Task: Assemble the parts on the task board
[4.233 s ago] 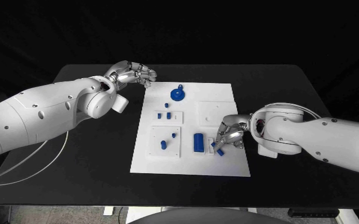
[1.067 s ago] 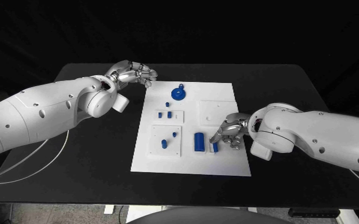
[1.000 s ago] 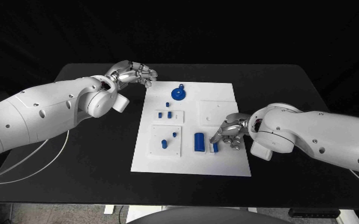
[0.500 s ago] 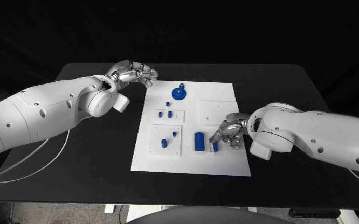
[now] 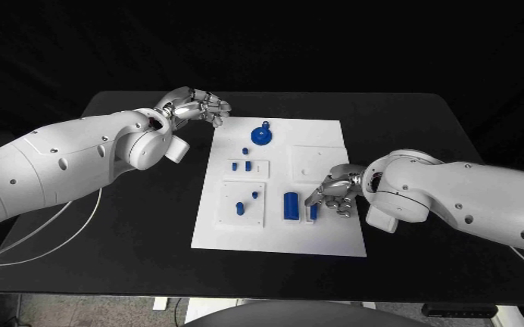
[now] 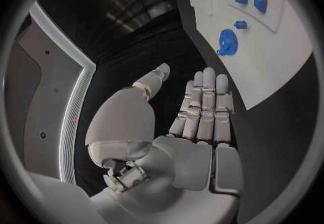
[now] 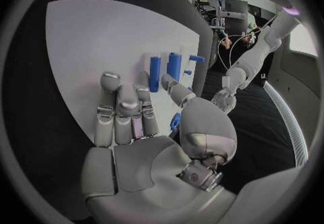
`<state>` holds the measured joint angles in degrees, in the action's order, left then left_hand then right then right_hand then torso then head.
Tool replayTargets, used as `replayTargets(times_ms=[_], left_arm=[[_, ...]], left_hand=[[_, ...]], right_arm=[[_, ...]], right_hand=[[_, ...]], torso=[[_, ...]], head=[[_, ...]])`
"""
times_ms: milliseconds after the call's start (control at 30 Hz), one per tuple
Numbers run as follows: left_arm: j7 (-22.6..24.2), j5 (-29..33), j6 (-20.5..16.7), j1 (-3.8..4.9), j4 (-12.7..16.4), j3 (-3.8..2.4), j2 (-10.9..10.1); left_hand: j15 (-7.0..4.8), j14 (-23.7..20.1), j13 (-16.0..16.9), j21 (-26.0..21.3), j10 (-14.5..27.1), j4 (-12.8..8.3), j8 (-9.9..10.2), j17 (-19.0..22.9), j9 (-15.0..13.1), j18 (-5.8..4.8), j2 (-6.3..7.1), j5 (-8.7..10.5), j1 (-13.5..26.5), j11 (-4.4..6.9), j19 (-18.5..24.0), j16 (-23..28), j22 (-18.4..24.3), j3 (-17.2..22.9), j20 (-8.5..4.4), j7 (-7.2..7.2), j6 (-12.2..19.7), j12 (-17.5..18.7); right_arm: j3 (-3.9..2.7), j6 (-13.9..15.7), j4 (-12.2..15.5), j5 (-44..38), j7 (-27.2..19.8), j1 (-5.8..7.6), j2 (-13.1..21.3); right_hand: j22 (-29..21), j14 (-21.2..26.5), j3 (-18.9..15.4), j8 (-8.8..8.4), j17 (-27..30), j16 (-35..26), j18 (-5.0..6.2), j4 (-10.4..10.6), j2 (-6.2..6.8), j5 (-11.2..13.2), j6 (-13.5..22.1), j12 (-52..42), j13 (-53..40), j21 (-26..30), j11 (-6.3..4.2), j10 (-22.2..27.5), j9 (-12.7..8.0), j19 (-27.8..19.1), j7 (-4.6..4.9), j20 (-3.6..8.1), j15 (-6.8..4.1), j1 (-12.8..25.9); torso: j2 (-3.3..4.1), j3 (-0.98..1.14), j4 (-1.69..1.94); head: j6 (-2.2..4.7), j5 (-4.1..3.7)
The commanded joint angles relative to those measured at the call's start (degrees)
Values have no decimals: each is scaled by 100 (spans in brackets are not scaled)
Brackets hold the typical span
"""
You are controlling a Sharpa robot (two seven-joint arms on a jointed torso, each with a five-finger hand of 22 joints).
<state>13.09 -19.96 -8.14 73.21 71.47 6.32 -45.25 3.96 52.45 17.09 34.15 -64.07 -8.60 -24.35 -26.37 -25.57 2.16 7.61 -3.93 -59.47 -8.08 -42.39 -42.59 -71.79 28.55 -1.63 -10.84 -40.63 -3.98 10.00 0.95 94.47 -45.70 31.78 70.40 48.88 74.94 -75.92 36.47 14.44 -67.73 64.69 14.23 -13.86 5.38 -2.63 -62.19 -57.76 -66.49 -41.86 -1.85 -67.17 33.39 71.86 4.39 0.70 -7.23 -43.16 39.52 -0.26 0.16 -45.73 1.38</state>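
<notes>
The room is dark, but the white task board (image 5: 316, 232) looks bright. The wrist views are round and bend straight edges.

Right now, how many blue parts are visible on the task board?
8: gear and small peg at the far end; two pegs mid-left; two near-left; long block and small piece by the right robot hand, which may hide more.
</notes>
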Motion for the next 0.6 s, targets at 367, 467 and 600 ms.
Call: replayTargets(times_ms=[367,467,600], left_arm=[[32,-5,77,6,1,-3,10],[32,-5,79,6,0,-2,10],[32,-5,80,6,-5,-2,11]], left_hand=[[11,24,8,-41,30,35,-37,-11,11,111,0,23,19,18,-24,41,-7,-11,-1,-56,43,-33],[11,24,8,-42,30,35,-38,-11,12,111,0,23,18,18,-24,42,-8,-11,-1,-56,44,-33],[11,24,8,-42,30,35,-39,-12,13,111,0,23,18,18,-25,43,-9,-10,-2,-56,44,-33]], right_arm=[[2,-202,46,-80,-60,-7,3],[2,-228,61,-84,-69,-7,17],[2,-252,88,-90,-76,-7,41]], right_hand=[[94,-10,-77,-1,6,30,77,-31,24,-18,0,29,-10,-27,3,-32,-8,8,12,24,-43,65],[94,-9,-82,0,6,30,77,-46,19,-18,1,30,-11,-26,2,-31,-8,6,11,28,-44,54],[93,-9,-84,1,7,30,77,-53,11,-18,2,30,-12,-26,2,-31,-8,6,10,30,-45,49]], torso=[[-1,-2,4],[-1,-3,4],[0,-3,4]], head=[[-13,1],[-15,3],[-18,6]])
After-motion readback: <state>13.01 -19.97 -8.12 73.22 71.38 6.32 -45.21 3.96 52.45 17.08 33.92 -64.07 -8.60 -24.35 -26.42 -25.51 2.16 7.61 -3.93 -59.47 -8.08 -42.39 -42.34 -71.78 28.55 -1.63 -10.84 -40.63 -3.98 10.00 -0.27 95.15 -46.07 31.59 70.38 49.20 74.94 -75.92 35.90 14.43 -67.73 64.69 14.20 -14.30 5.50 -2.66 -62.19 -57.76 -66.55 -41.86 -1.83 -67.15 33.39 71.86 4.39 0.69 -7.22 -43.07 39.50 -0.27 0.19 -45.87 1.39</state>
